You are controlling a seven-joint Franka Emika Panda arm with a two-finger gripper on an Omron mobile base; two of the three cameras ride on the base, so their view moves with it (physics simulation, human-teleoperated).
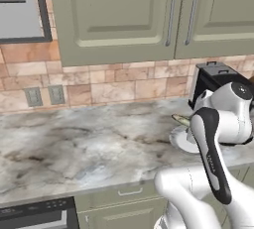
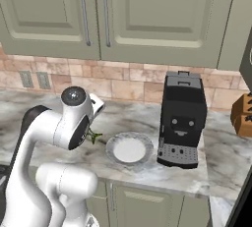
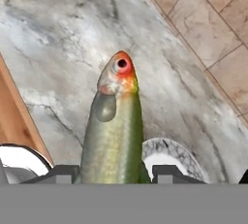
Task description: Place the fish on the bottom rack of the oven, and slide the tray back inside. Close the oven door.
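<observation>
GRIP: gripper closed on slender greenish-yellow fish, lifted above marble counter near white plate | RISK: grip around the middle, long body may pivot or slip during swing to oven.

A marbled grey-and-white counter runs along a tan tiled wall. On it, near the front edge, sits a round white plate with a speckled rim. Just beside the plate, toward the counter's right end, stands a black coffee machine. At the far right end, against the wall, rests a brown wooden knife block.
</observation>
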